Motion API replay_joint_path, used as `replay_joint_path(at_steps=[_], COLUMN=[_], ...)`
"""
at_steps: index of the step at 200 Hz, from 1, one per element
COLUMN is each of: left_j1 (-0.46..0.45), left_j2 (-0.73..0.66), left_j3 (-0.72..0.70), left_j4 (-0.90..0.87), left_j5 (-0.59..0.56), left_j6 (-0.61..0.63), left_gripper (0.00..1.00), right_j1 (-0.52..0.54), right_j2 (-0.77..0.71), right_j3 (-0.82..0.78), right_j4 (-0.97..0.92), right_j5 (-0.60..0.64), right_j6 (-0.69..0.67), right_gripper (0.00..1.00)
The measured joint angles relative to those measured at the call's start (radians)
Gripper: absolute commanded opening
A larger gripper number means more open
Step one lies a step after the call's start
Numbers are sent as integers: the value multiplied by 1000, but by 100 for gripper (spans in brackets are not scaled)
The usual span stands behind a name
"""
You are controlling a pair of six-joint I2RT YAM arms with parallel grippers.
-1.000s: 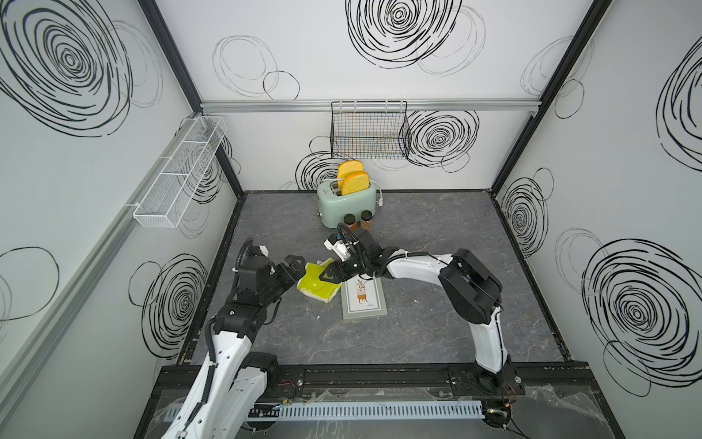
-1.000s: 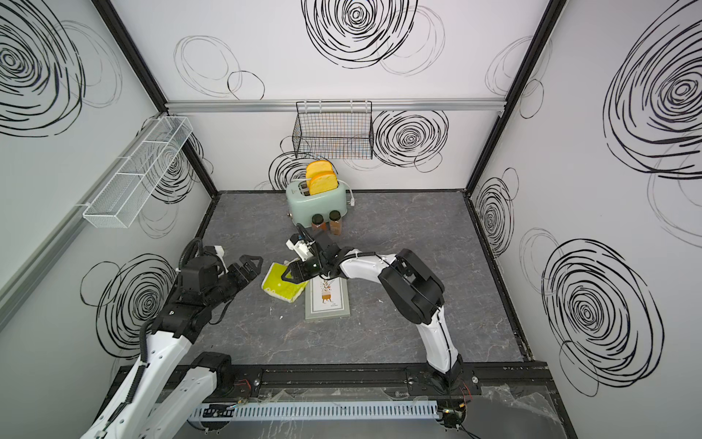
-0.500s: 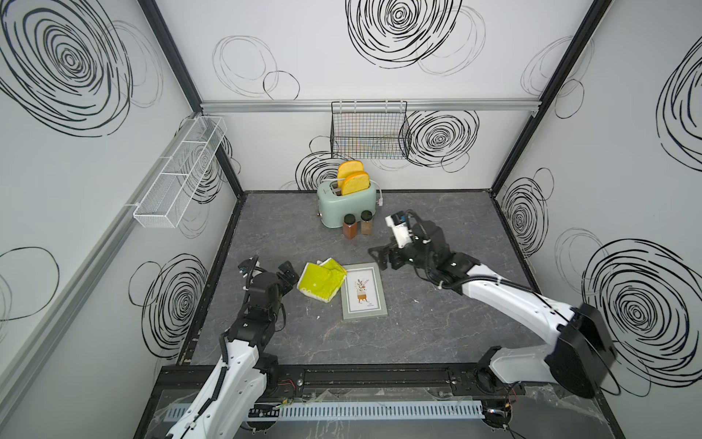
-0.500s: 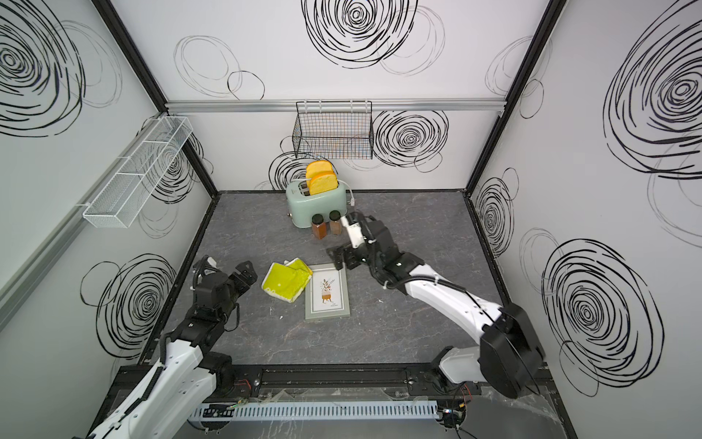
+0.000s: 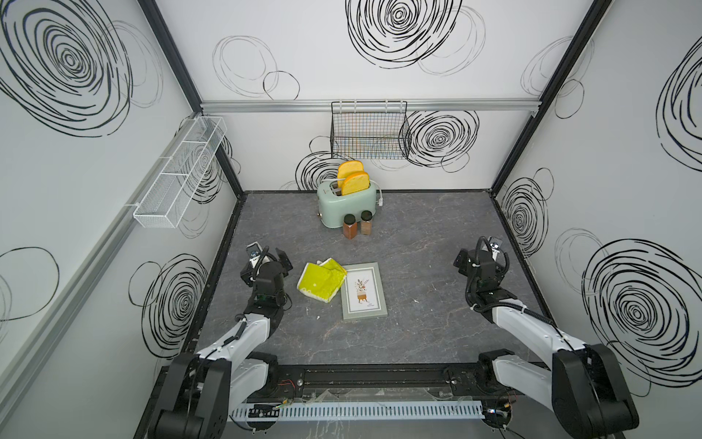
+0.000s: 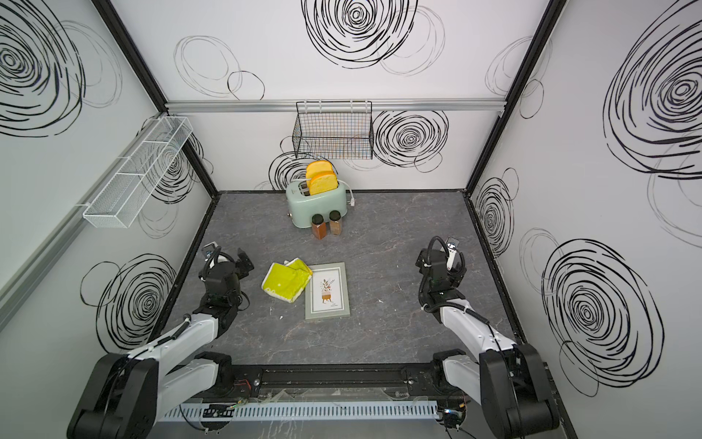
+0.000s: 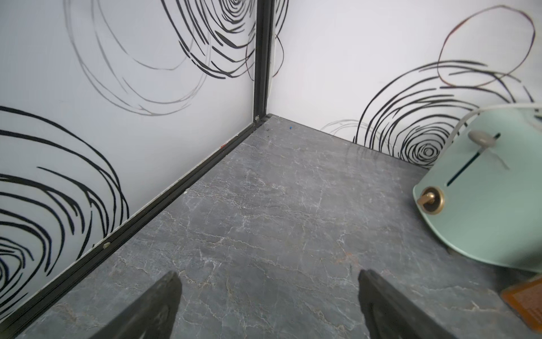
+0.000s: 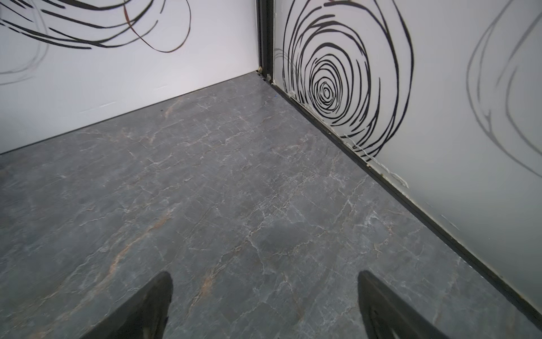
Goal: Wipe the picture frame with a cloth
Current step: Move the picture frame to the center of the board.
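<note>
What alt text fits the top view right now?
At opposite sides of a grey table, the left gripper and right gripper are both open and empty. Between them a lime-yellow cloth lies rumpled beside a flat picture frame. A toaster holding toast slices and two spice jars stand at the back.
</note>
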Motion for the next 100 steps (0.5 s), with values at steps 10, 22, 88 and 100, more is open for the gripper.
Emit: replay_joint_path(at_steps=[10,22,88,100], left_j1=[0,-10,-6,-2], left_j2=[78,155,304,308], left_j3=[-5,-2,-99,-98], left_j4=[85,153,517,537], left_j5=[23,53,238,262], left_j6=[34,87,213,217], left_gripper=[98,98,98,98], right_j1=[-1,-7,-73,-69], right_j2=[27,56,92,74], right_j3=[0,3,30,53], right_j4=[24,46,112,84], right_j5=[29,57,-117,-206], right_j6=[0,-6,-125,-141], right_gripper=[99,99,97,97])
